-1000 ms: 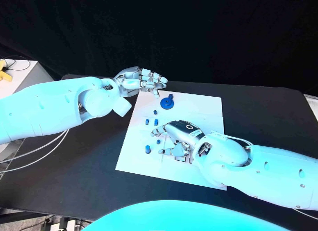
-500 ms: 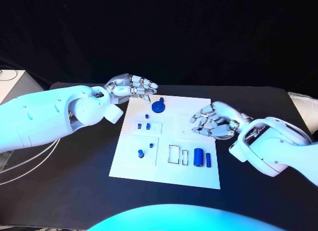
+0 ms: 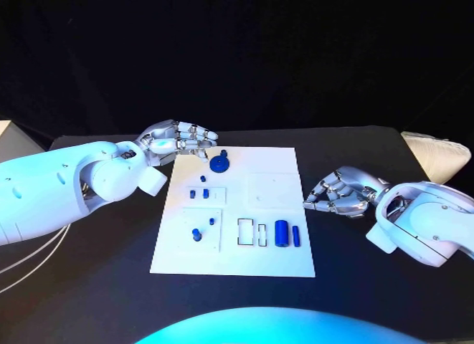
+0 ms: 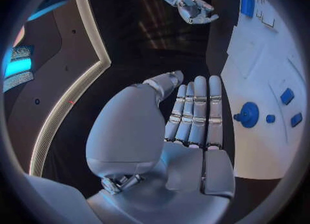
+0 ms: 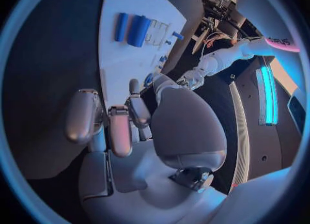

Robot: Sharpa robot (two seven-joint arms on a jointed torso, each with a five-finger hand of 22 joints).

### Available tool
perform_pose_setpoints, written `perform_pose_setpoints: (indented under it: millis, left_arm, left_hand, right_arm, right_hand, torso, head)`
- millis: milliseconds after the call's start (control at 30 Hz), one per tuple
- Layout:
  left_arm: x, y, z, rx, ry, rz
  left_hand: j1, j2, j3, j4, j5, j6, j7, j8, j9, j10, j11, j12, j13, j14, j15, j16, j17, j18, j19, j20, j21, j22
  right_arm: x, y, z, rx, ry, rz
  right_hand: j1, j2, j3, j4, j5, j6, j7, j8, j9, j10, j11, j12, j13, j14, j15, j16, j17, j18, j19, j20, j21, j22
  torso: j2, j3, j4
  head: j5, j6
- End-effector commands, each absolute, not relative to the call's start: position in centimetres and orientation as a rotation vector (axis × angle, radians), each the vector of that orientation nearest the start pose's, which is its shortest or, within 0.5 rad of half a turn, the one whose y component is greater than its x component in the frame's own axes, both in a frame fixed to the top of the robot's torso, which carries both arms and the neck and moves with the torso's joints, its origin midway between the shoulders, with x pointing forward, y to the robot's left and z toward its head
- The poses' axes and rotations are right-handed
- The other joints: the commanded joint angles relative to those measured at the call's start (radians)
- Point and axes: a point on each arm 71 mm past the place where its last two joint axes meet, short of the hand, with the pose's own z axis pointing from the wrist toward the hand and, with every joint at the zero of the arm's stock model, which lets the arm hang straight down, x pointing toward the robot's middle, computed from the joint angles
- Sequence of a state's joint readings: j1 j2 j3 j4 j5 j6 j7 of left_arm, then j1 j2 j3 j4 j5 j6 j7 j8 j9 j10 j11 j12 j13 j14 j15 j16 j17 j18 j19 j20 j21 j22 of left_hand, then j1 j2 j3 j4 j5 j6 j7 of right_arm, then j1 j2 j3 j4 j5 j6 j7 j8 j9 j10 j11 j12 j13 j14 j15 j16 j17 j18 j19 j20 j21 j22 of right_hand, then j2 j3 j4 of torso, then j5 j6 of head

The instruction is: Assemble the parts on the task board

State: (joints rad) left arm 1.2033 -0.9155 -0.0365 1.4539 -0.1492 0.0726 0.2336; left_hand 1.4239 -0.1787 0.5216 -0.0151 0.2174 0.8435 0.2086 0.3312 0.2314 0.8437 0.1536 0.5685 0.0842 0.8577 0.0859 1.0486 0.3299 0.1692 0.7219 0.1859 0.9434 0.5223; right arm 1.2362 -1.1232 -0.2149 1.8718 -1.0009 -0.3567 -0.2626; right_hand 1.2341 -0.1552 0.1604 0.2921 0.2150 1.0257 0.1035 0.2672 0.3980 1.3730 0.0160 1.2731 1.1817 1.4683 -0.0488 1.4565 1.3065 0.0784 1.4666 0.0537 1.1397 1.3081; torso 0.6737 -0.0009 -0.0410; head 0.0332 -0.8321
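Note:
The white task board (image 3: 273, 186) lies mid-table. On it are a blue round part with a knob (image 3: 219, 163), several small blue parts (image 3: 199, 193) on its left half, and two blue cylinders (image 3: 282, 233) beside empty slots (image 3: 245, 231). My left hand (image 3: 180, 137) hovers at the board's far left corner; its fingers (image 4: 194, 115) are stretched out and it holds nothing. The round part (image 4: 248, 114) lies just off those fingers. My right hand (image 3: 343, 192) is off the board's right edge over the black table, its fingers (image 5: 119, 128) curled in around nothing. The cylinders (image 5: 136, 30) lie to the left of it.
The black table (image 3: 381, 287) surrounds the board on every side. A pale object (image 3: 435, 154) sits at the table's far right edge.
My right hand has lifted off the board's near half and drawn back to the right, off the board. The two blue cylinders now show on the board. The left hand stays at its corner.

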Motion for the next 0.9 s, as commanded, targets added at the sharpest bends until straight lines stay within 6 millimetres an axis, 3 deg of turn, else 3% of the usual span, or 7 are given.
perform_pose_setpoints:
  millis: [33, 467, 900]
  left_arm:
    - [48.8, 24.2, -18.6, -0.958, 1.733, -1.653]
    - [48.5, 23.9, -18.5, -0.958, 1.737, -1.666]
    - [48.4, 23.9, -18.5, -0.973, 1.739, -1.678]
  left_hand:
    - [0.000, 0.007, -0.006, 0.000, 0.000, -0.009, 0.000, 0.004, -0.001, -0.008, 0.000, 0.003, -0.001, -0.008, 0.002, -0.006, -0.001, 0.014, 0.009, -0.002, -0.006, -0.002]
    - [0.000, 0.007, -0.006, 0.000, 0.000, -0.009, 0.000, 0.004, -0.001, -0.008, 0.000, 0.003, -0.001, -0.008, 0.002, -0.006, -0.001, 0.014, 0.009, -0.002, -0.006, -0.002]
    - [-0.001, 0.008, -0.007, 0.001, 0.000, -0.009, 0.000, 0.005, -0.001, -0.006, -0.001, 0.005, -0.001, -0.008, 0.002, -0.006, -0.001, 0.014, 0.009, -0.002, -0.007, -0.002]
  right_arm:
    - [38.7, -24.4, -22.7, 0.376, 2.068, 0.627]
    - [37.2, -21.6, -25.0, 0.319, 2.086, 0.588]
    - [37.3, -19.9, -25.6, 0.240, 2.095, 0.561]
  right_hand:
    - [-0.019, 0.004, -0.017, 0.000, 0.004, 0.004, -0.011, 0.012, 0.006, 0.022, -0.003, 0.034, 0.051, 0.060, -0.009, 0.017, 0.048, -0.013, 0.044, -0.010, 0.034, 0.102]
    - [-0.038, 0.009, -0.073, 0.000, 0.005, 0.001, -0.014, 0.027, 0.018, 0.064, -0.006, 0.101, 0.152, 0.074, -0.011, 0.053, 0.122, -0.025, 0.056, -0.012, 0.115, 0.143]
    - [-0.028, 0.015, -0.095, 0.000, 0.011, -0.003, -0.014, 0.032, 0.023, 0.079, -0.004, 0.125, 0.188, 0.078, -0.009, 0.064, 0.147, -0.030, 0.059, -0.011, 0.143, 0.157]
  torso:
    - [-0.004, -0.0032, -0.0022]
    - [-0.001, -0.0045, 0.0004]
    - [0.000, -0.0041, 0.0040]
  head:
    - [-0.016, -0.002]
    - [-0.036, -0.007]
    - [-0.041, -0.013]
